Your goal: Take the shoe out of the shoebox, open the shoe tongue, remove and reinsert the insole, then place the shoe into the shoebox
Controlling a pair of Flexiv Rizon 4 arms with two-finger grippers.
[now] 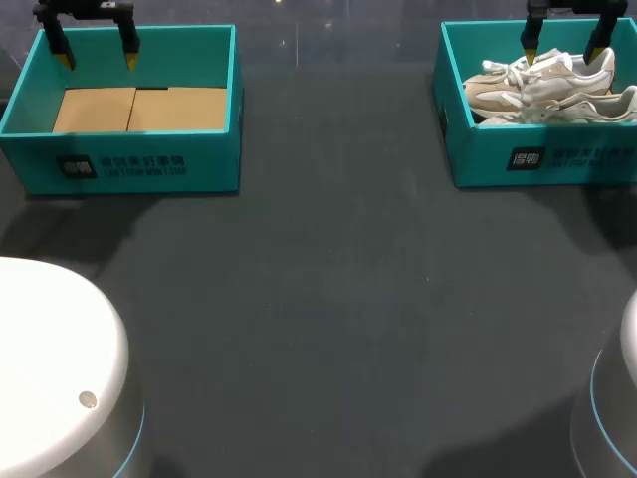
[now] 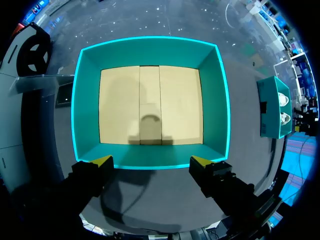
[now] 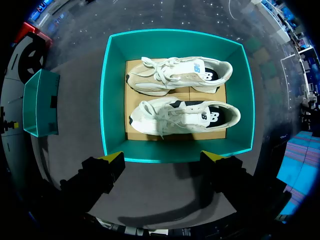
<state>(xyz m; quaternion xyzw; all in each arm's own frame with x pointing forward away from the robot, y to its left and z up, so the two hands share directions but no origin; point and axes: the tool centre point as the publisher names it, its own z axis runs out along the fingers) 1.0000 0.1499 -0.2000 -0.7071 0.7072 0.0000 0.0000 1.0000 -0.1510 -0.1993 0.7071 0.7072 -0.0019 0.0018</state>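
Far right on the surface (image 1: pixel 328 299): two pale shoes (image 1: pixel 537 85) side by side inside the teal shoebox (image 1: pixel 478 149). Above it, wide apart and empty: right fingers (image 1: pixel 530 48). Likewise wide over the far-left box (image 1: pixel 139 164): left fingers (image 1: pixel 66 55).

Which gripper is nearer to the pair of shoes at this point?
Right. The right gripper hangs open above the shoebox holding the shoes. The left gripper hangs open above the empty shoebox, far off to the other side.
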